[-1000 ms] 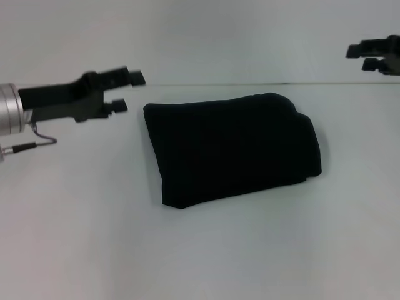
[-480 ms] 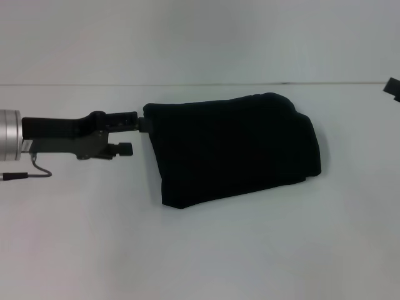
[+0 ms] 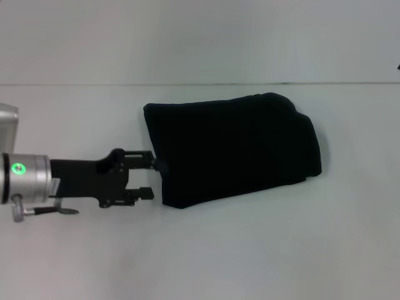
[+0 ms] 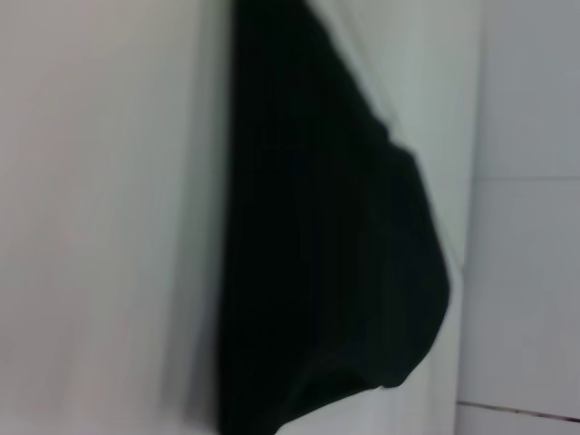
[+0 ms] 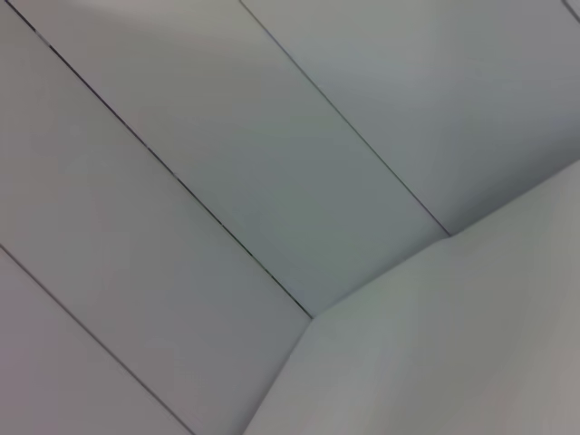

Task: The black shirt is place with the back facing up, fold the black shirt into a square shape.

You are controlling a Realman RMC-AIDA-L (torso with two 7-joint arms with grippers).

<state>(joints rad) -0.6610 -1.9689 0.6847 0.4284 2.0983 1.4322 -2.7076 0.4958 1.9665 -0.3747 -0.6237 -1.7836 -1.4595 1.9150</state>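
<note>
Judging by its shape, the black shirt (image 3: 231, 149) is already folded into a compact block, more a slanted rectangle than a true square. It lies near the middle of the white table (image 3: 250, 250), a little toward 1 o'clock from the centre in the head view. No sleeves or neckline stick out, and no lettering shows. The far right corner, at about 2 o'clock of the bundle, looks rounded and bulky, with layers that do not lie flat.

At 9 o'clock of the shirt is the left gripper (image 3: 152, 179). Its fingers are spread apart and hold nothing. The upper fingertip touches or nearly touches the left edge of the cloth, near the lower corner; which of the two, I cannot tell. The left wrist view shows the dark shirt (image 4: 326, 254) close in front of it.

The right gripper is not visible; its wrist camera sees only pale wall panels (image 5: 272, 181).

I think most of the folding is done. What may remain is a small tidy of the left edge or one more fold to make it squarer.
</note>
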